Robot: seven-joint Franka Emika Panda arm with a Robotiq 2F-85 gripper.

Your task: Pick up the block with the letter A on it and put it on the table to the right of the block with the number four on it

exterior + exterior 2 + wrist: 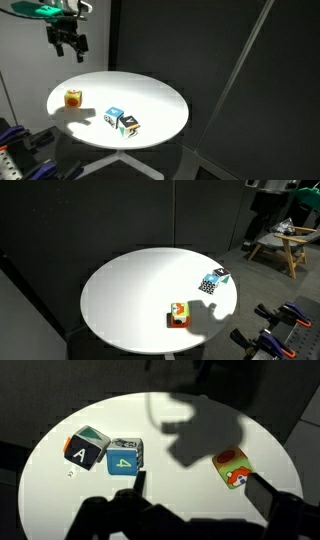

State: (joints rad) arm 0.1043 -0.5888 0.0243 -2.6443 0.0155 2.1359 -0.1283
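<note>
Table (60, 485) is bright, gripper (200, 490) merely dark silhouette.

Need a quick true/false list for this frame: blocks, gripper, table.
1. The gripper holds the block with the letter A. False: the gripper hangs open above the table's edge with nothing in it; the block with the letter A sits on the table.
2. The block with the letter A sits right beside the block with the number four. True.
3. The orange-and-yellow block is stacked on the block with the number four. False: it stands alone on the table, apart from the other two.
4. Three blocks are on the table. True.
</note>
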